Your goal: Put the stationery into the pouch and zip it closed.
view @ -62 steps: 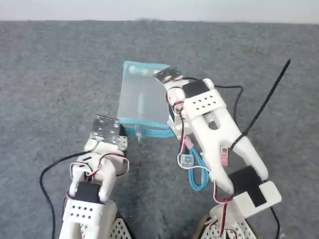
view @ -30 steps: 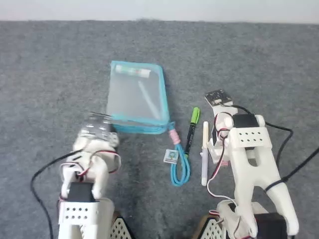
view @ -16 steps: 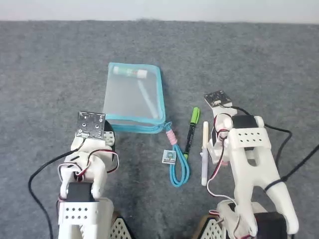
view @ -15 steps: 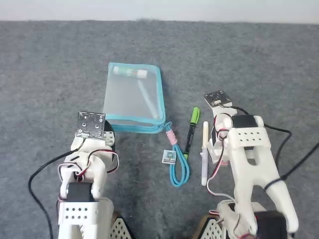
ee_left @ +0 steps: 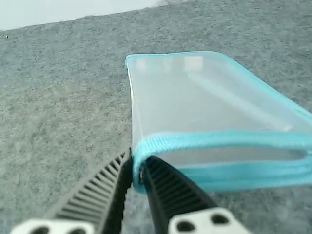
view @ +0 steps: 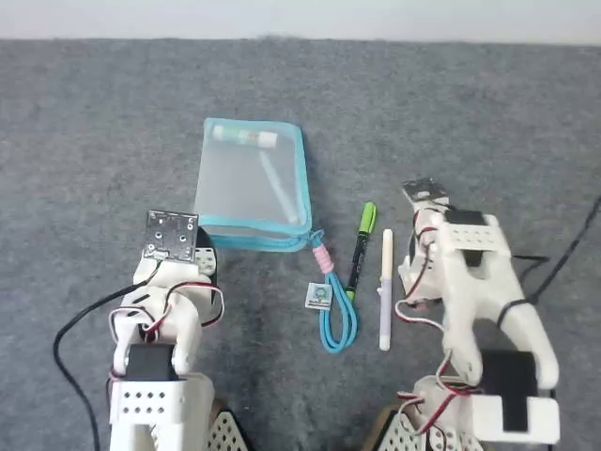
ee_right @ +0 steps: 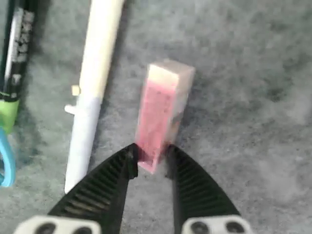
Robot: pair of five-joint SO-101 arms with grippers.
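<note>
The clear pouch point(view: 249, 188) with turquoise edging lies flat on the grey carpet, with a white stick point(view: 246, 137) and a pen inside. My left gripper point(ee_left: 139, 170) is shut on the near corner of the pouch's turquoise edge point(ee_left: 195, 141). A pink eraser point(ee_right: 161, 109) lies on the carpet, and my right gripper point(ee_right: 150, 155) is shut on its near end. A white pen point(view: 385, 287) and a green-and-black pen point(view: 361, 246) lie side by side left of the right arm. In the right wrist view the white pen point(ee_right: 92, 92) lies beside the eraser.
A blue lanyard loop point(view: 336, 319) with a small square tag point(view: 321, 296) trails from the pouch's zipper corner toward the pens. Black cables hang from both arms. Open carpet lies to the far left and far right.
The right arm drew back from the pouch to the pens, then shifted right and down over the eraser. The pouch settled flat, and the left arm has stayed put for the last half second.
</note>
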